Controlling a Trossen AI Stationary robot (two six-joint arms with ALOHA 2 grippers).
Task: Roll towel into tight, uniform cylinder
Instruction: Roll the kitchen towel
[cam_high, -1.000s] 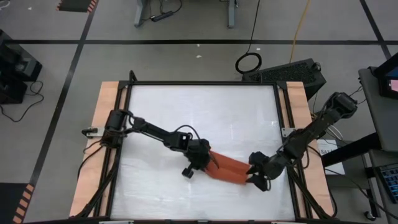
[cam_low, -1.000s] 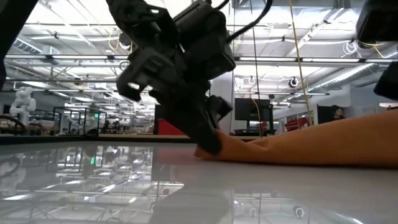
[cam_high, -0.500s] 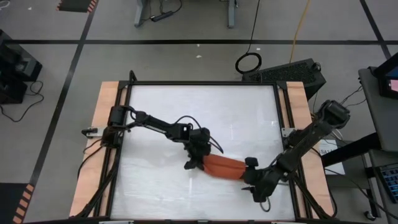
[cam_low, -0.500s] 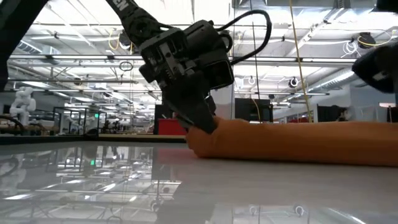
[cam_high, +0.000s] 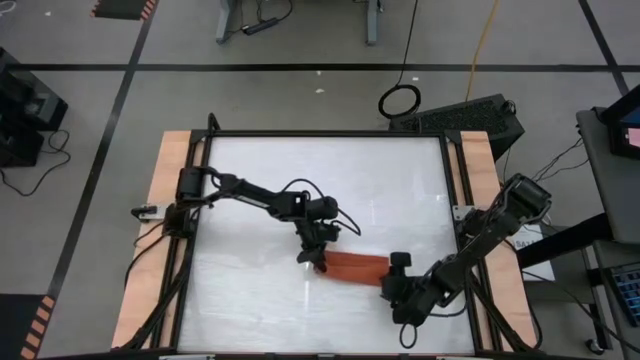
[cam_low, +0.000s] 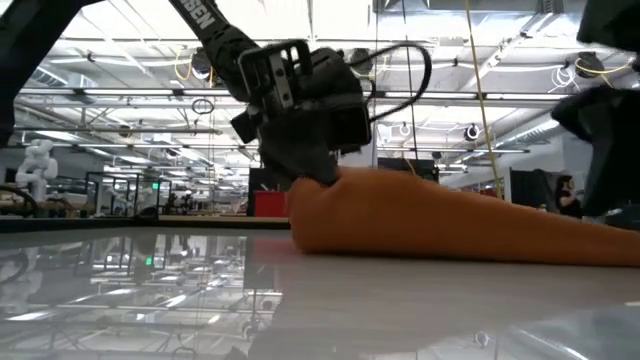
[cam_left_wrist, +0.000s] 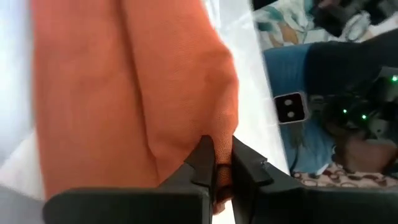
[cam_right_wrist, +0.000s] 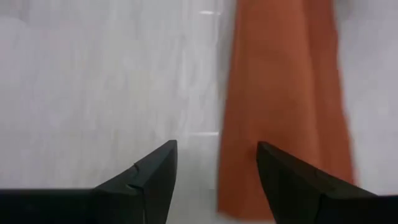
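Orange towel (cam_high: 355, 266) pinched by left hand (cam_high: 318, 260).

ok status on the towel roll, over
Left gripper shut on the towel at its left end. Right gripper open at the other end, not gripping. Towel folded in a loose strip on the table. Nothing in the way.

Far half of white table (cam_high: 330, 170) bare, wide open for either arm. Near-left area also bare. Obstacles sit in the near-right part: folded towel (cam_high: 352, 267) lies across it, left gripper (cam_high: 318, 258) pinched shut on its left end, left arm stretching diagonally from the left edge. Right gripper (cam_high: 392, 290) just off the towel's right end, fingers spread, nothing between them; right arm blocks the near-right corner. Black frame rail (cam_high: 325, 133) borders the far edge.
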